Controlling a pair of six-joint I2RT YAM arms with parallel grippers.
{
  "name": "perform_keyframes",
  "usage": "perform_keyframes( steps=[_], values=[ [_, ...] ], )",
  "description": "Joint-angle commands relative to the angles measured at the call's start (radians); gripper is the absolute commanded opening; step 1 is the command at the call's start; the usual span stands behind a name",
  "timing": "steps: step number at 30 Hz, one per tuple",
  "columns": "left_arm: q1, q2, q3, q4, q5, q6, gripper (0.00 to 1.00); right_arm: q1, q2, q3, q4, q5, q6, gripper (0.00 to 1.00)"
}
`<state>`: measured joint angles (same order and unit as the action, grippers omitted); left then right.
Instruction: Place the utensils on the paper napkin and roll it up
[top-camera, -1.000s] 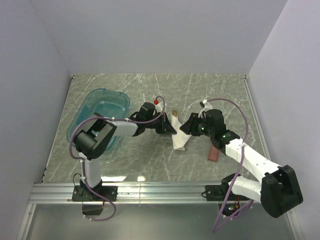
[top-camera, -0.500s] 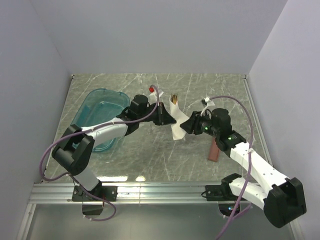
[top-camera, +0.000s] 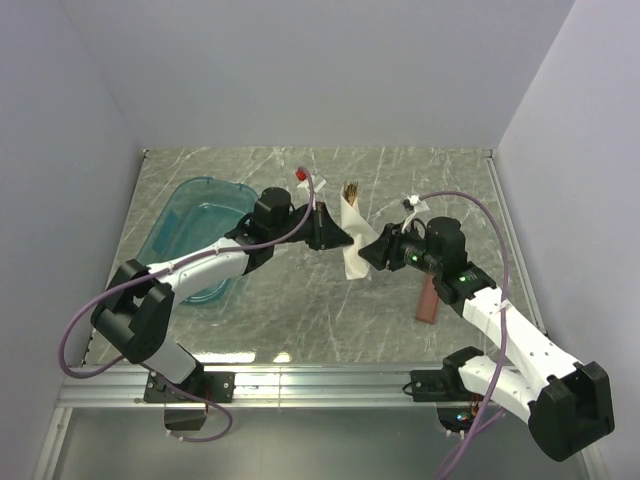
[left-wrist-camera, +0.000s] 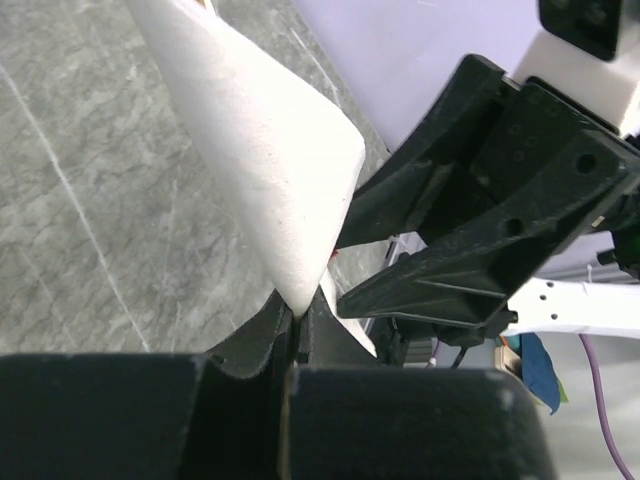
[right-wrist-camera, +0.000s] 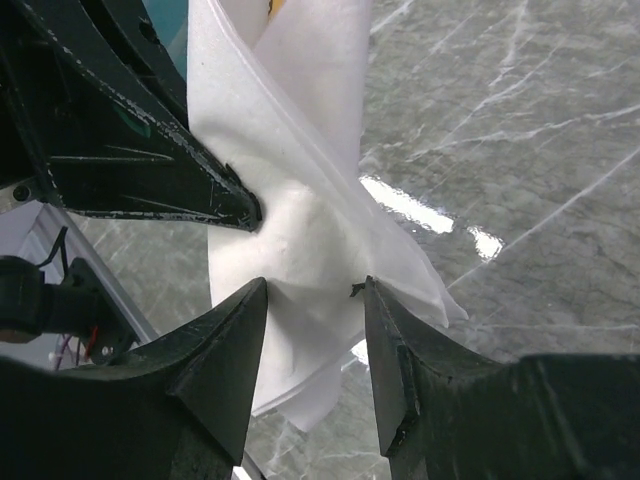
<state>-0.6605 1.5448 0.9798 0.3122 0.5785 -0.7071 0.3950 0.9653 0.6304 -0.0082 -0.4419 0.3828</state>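
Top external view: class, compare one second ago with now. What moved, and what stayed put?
The left tool, pinching the paper napkin, carried it toward the far side of the table as that arm stretched out. The right tool kept its place at the napkin; teal tub and brown tray did not move.

Grey marbled surface (top-camera: 300, 320) with white veins and a glare patch near its front edge. Translucent teal tub (top-camera: 205, 215) sits upright on the left half. Narrow reddish-brown tray (top-camera: 427, 302) lies right of centre, well apart from the tub, its long axis running roughly near-to-far. Pale lilac walls (top-camera: 320, 70) enclose three sides. Aluminium rail (top-camera: 320, 385) runs along the near edge.
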Motion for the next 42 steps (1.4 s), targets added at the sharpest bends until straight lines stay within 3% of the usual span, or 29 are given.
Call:
perform_keyframes(
  steps=[1, 9, 23, 36, 42],
  values=[
    [-0.016, -0.055, 0.005, 0.057, 0.049, 0.028, 0.01, -0.005, -0.007, 0.038, 0.034, -0.047, -0.021, 0.51],
    [-0.022, -0.080, 0.017, 0.065, 0.101, 0.031, 0.01, -0.005, -0.013, 0.025, 0.073, -0.110, -0.019, 0.52],
    [-0.027, -0.094, 0.022, 0.022, 0.075, 0.058, 0.00, -0.005, -0.157, 0.002, 0.096, 0.014, 0.085, 0.51],
    [-0.039, -0.091, 0.036, 0.033, 0.092, 0.057, 0.01, -0.005, -0.086, 0.000, 0.116, 0.077, 0.110, 0.52],
    [-0.039, -0.094, 0.039, 0.036, 0.098, 0.055, 0.01, -0.004, -0.085, -0.031, 0.131, 0.009, 0.111, 0.54]
  ],
)
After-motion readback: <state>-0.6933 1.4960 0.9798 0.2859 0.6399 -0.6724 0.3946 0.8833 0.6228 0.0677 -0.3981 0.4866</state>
